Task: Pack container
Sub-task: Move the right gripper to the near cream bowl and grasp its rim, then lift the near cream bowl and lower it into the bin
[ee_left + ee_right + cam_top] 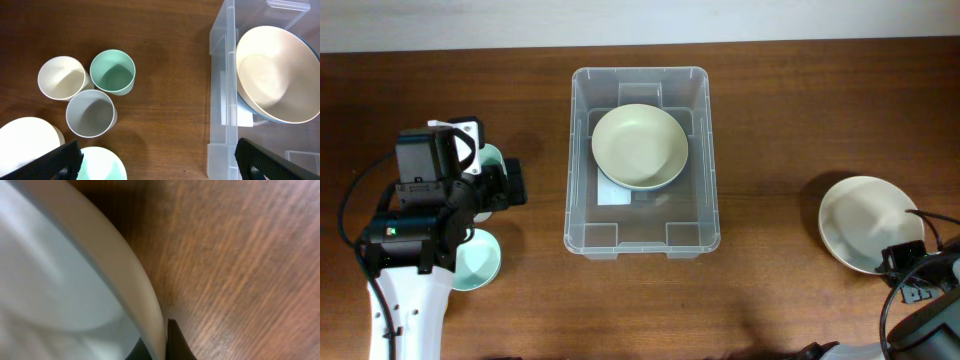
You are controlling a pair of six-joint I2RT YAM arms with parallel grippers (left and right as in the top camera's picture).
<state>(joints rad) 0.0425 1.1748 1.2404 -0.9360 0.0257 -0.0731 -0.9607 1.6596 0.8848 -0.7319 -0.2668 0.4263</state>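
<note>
We see the container (578,160) sitting in the middle of the counter (770,120), with a pale green bowl (639,147) lying inside it, partly over the white label (613,194). Our left gripper (160,159) hangs released, jaws spread wide, over the counter beside the container's left wall, near a cluster of three cups: cream (61,77), mint (113,71) and grey (91,113). Our right gripper (162,345) is clenched on the rim of the white bowl (865,220) at the counter's right side.
</note>
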